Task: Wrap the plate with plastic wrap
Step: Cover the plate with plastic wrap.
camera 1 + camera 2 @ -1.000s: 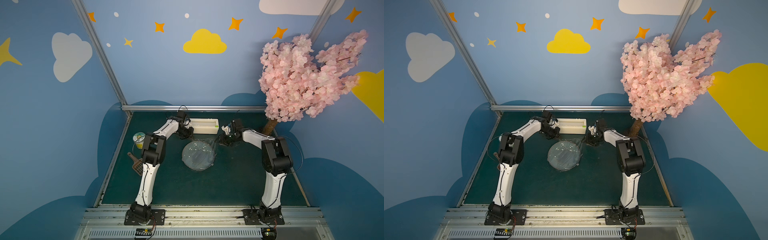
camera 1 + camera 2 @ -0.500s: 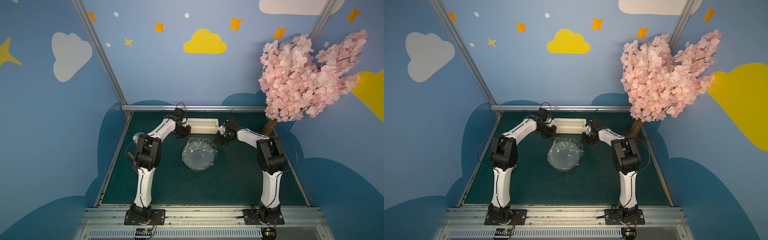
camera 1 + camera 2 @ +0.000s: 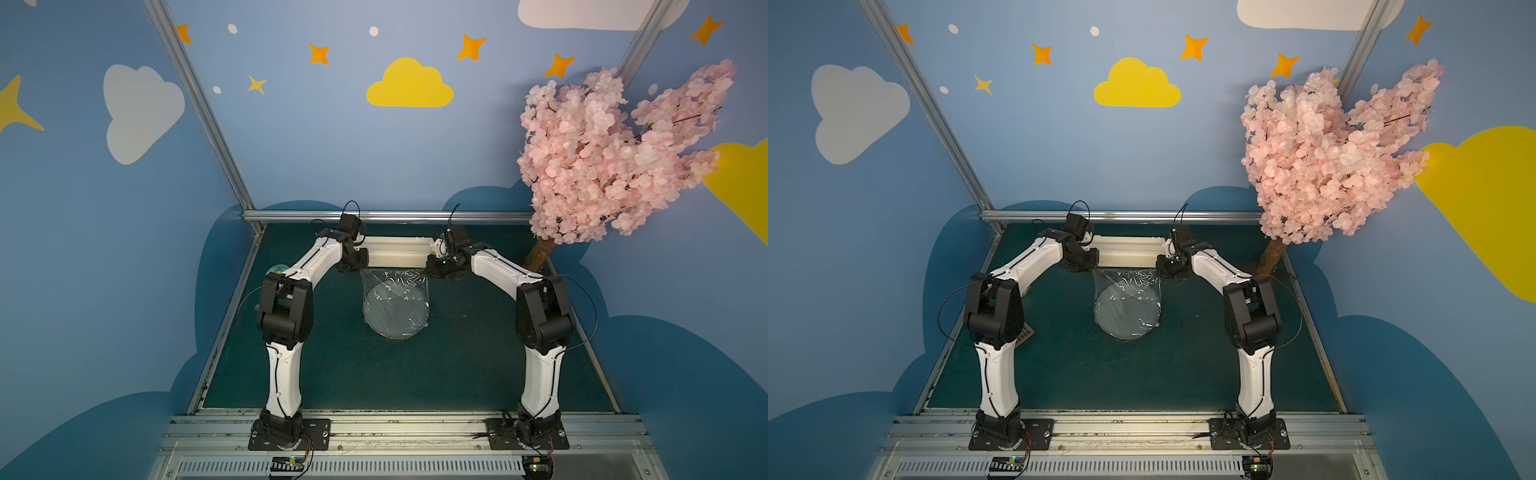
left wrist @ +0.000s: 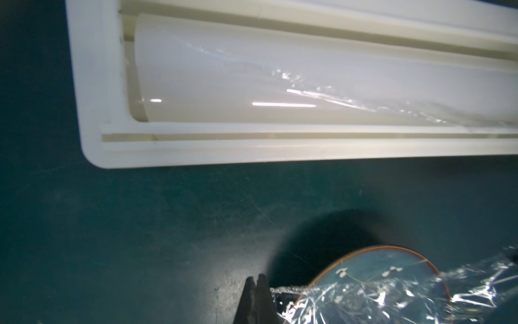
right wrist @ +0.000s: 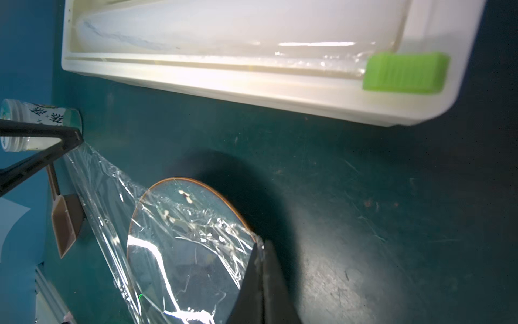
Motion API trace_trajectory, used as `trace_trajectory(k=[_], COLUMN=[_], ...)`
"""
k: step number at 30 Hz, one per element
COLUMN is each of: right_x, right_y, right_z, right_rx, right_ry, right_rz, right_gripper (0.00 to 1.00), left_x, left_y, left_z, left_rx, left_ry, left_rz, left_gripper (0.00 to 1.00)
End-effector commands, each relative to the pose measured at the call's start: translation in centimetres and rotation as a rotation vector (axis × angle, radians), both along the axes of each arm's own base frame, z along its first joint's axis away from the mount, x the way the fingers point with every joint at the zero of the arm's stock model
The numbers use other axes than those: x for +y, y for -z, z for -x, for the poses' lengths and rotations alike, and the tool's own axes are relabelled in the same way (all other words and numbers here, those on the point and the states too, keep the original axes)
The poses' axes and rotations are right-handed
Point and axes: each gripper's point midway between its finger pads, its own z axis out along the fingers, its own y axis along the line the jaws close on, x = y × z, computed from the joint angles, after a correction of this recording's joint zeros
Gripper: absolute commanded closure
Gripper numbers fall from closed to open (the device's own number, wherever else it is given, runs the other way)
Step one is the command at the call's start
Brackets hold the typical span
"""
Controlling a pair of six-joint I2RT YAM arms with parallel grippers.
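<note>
The grey-blue plate (image 3: 396, 309) (image 3: 1127, 311) lies flat on the green mat in both top views. Crinkled plastic wrap (image 3: 395, 278) (image 3: 1125, 277) covers it and rises off its far edge toward both grippers. My left gripper (image 3: 360, 269) (image 4: 256, 277) is shut on one far corner of the film. My right gripper (image 3: 430, 271) (image 5: 262, 244) is shut on the other corner. The wrap (image 5: 98, 182) stretches taut between them, above the plate's (image 5: 196, 202) brown-rimmed far edge. In the left wrist view the film (image 4: 392, 294) lies over the plate (image 4: 378, 263).
The cream dispenser box (image 3: 395, 251) (image 4: 252, 148) with its green slider (image 5: 405, 73) lies just behind both grippers. A small jar (image 3: 277, 270) and a brown scoop (image 3: 1025, 332) sit at the left edge. The pink blossom tree (image 3: 615, 158) stands back right.
The right gripper has shut on the film. Both grippers have moved back toward the dispenser box, drawing the wrap's far edge up and taut behind the plate.
</note>
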Motion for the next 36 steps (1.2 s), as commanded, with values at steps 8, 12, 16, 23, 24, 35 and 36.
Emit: trace_trajectory(k=[8, 12, 16, 23, 24, 35, 36], right_x=[-1.0, -0.8, -0.5, -0.4, -0.4, -2.4, -2.4], right_y=[2.2, 3.8, 5.5, 7.4, 7.3, 2.8, 2.4], right_z=[-2.4, -2.6, -2.2, -0.3, -0.1, 0.9, 1.0], right_rx=[-0.022, 0.009, 0.048, 0.098, 0.097, 0.055, 0.049], right_ry=[0.055, 0.053, 0.04, 0.031, 0.031, 0.029, 0.026], right_rz=[0.123, 0.138, 0.142, 0.128, 0.123, 0.12, 0.117], right_gripper=[1.0, 1.0, 1.0, 1.0, 1.0, 0.84, 0.8], left_x=[1.4, 2.1, 2.2, 1.9, 2.0, 2.7, 2.7], left_y=[3.6, 5.3, 7.0, 8.2, 8.2, 2.9, 2.3], left_z=[-1.5, -1.2, -0.5, 1.1, 1.2, 1.4, 1.3], left_rx=[0.032, 0.07, 0.12, 0.156, 0.158, 0.092, 0.081], left_ry=[-0.078, -0.096, -0.094, -0.083, -0.085, -0.099, -0.099], left_rz=[-0.121, -0.171, -0.191, -0.218, -0.219, -0.224, -0.219], left_gripper=[0.97, 0.97, 0.97, 0.97, 0.97, 0.68, 0.62])
